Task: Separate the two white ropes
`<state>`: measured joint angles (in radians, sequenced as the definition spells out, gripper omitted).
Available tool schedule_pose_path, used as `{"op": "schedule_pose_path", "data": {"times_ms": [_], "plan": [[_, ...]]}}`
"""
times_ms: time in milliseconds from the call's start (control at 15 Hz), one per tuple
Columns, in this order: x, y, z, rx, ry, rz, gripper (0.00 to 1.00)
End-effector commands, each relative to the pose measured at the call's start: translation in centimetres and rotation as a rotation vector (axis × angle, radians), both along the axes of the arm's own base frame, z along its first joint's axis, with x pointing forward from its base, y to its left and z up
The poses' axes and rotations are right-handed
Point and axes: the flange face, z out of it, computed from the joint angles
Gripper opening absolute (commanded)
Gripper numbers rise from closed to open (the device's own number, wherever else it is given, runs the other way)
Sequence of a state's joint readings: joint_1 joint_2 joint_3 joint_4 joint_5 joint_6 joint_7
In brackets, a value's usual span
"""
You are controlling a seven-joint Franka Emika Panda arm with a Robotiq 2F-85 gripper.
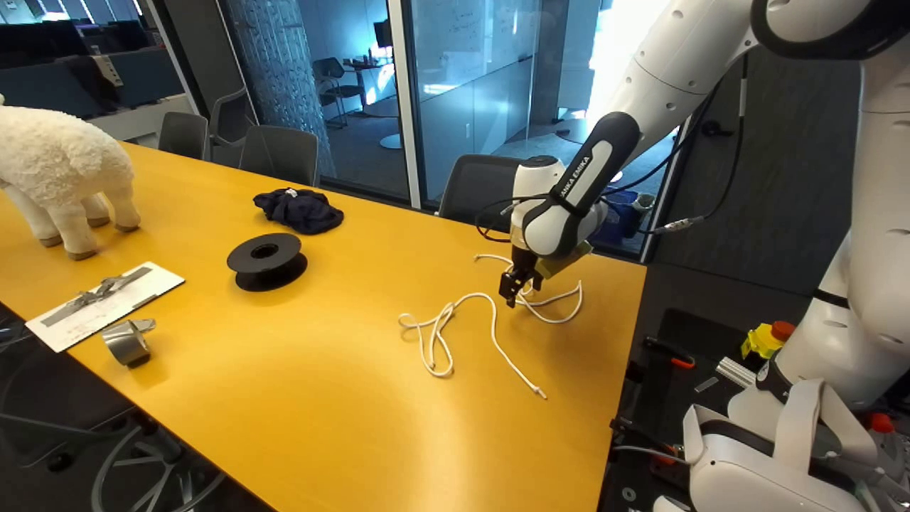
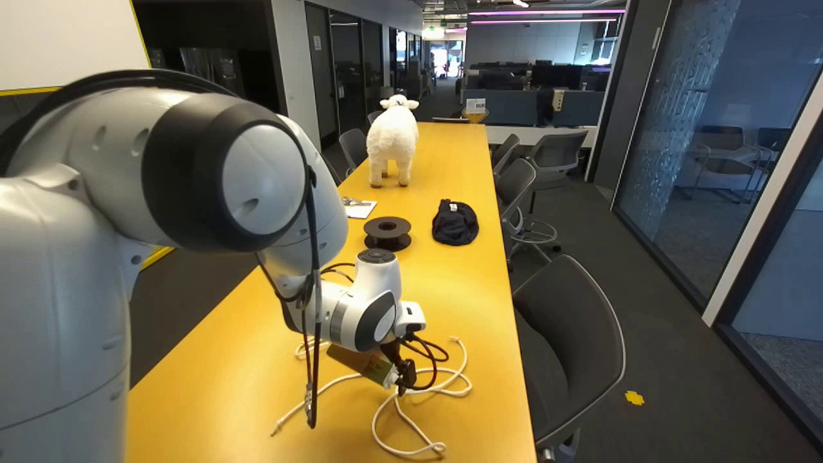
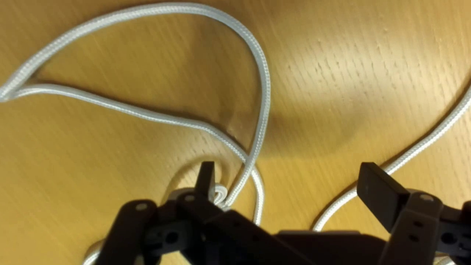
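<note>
Two white ropes lie on the yellow table [image 1: 334, 398]. The curled left-hand rope [image 1: 493, 320] has a loop and a long tail, apart from the looped right-hand rope [image 1: 558, 321] in that exterior view. Above the right-hand one my gripper [image 1: 522, 290] points down, partly covering it. In the wrist view the open gripper [image 3: 289, 169] spans a gap between a crossing loop of rope [image 3: 267, 92] on the left and a single strand [image 3: 427, 141] on the right. Nothing is held. What lies beneath the gripper body is hidden, so any contact there cannot be told.
A black spool [image 1: 264, 254], dark cloth [image 1: 302, 211], silver tape roll [image 1: 126, 343] and white card [image 1: 106, 306] lie farther along the table. A fluffy sheep figure [image 2: 393, 138] stands beyond them. Chairs line the sides, including a near chair [image 2: 572, 347].
</note>
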<state>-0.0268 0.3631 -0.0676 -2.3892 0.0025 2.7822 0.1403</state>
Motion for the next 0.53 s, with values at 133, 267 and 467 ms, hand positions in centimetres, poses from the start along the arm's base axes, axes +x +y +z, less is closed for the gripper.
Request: {"op": "schedule_pose_path", "data": {"times_ms": [133,267,467], "plan": [[1.0,0.3,-1.8,0.035,-0.034,-0.045,1.00],[1.0,0.3,-2.3,0.041,-0.029,-0.055,1.00],[1.1,0.1,-2.6,0.044,-0.025,-0.066,1.00]]}}
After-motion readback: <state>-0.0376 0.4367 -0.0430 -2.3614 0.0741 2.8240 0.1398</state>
